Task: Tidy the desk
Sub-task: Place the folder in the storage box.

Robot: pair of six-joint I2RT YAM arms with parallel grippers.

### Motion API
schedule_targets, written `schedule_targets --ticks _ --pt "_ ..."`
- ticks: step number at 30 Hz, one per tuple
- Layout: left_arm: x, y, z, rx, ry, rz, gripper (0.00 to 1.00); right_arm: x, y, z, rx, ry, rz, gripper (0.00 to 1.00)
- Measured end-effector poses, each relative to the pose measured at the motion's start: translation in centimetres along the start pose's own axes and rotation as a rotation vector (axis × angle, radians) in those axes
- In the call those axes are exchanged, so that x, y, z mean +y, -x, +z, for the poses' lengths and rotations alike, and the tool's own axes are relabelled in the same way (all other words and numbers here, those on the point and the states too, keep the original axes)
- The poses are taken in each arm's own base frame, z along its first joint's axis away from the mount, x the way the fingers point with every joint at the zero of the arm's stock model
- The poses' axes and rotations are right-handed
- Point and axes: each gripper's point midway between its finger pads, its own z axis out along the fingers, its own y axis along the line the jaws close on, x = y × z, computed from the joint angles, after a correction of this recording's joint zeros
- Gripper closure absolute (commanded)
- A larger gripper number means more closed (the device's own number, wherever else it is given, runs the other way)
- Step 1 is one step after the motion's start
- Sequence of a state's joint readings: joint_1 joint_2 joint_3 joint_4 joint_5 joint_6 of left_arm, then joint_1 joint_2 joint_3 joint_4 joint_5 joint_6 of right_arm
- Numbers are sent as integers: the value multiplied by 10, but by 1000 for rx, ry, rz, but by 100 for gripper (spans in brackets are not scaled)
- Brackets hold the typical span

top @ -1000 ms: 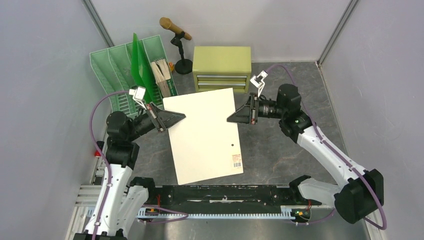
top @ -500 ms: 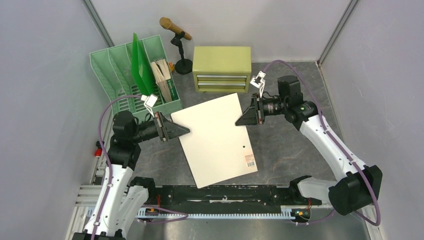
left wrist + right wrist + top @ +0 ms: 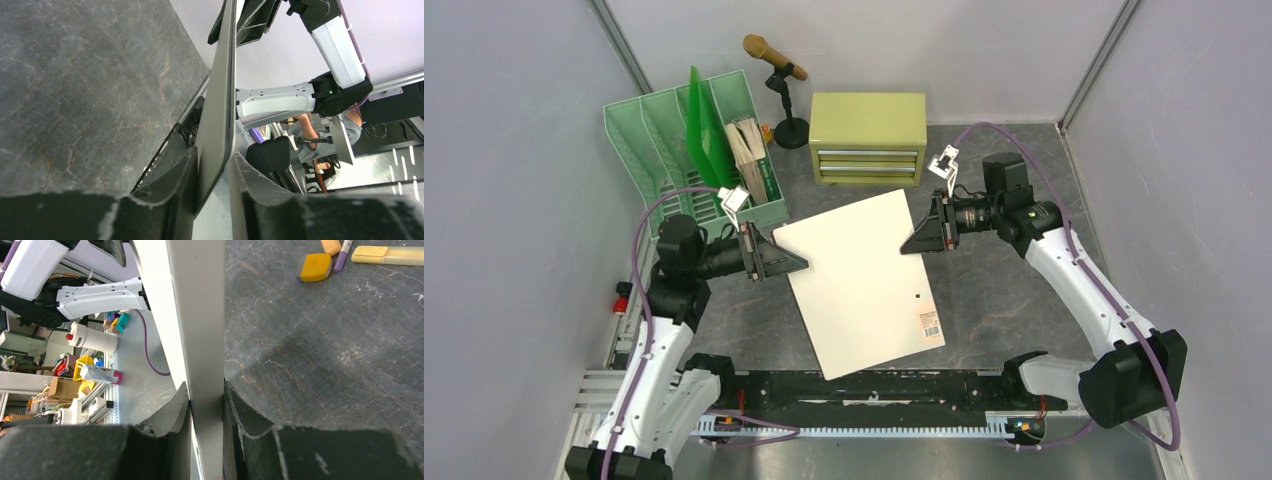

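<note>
White board [image 3: 864,285] held above the desk [image 3: 1014,300]. Right pincer [image 3: 911,245] clenched on one edge. Left pincer [image 3: 796,262] straddles the opposite edge, can't tell if gripping. Risk: with left loose, board pivots, slips from right, slaps the desk.

White board [image 3: 864,280] farther right, more askew

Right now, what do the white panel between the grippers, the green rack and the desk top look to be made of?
The white panel: rigid, likely plastic or coated board; smooth matte face, thin straight edge. The green rack: moulded plastic, by its slotted, slightly glossy walls. The desk: dark grey stone look with pale veins; real stone or printed laminate, cannot tell.
</note>
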State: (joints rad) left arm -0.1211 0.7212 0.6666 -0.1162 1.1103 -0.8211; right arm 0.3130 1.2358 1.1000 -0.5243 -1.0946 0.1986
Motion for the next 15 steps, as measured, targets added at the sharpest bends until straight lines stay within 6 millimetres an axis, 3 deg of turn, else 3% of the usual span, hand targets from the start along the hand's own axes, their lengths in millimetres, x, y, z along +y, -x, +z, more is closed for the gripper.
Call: schedule_targets --ticks 3,6,7,9,11,15 --pt "2 -2 3 24 -6 -20 78 0 -1 0 4 2 2 100" --pt "1 -3 5 53 -13 -24 96 0 -2 -1 6 3 7 100" --pt "1 -3 6 62 -13 -18 98 0 -2 -1 7 2 12 99" --pt "0 -3 7 74 -14 4 98 -1 -3 -2 9 -2 28 87" --pt "0 -3 7 78 -12 23 98 -1 -4 -2 11 -7 38 62" --pt "2 -4 8 80 0 32 98 -11 -3 -2 6 -66 35 21"
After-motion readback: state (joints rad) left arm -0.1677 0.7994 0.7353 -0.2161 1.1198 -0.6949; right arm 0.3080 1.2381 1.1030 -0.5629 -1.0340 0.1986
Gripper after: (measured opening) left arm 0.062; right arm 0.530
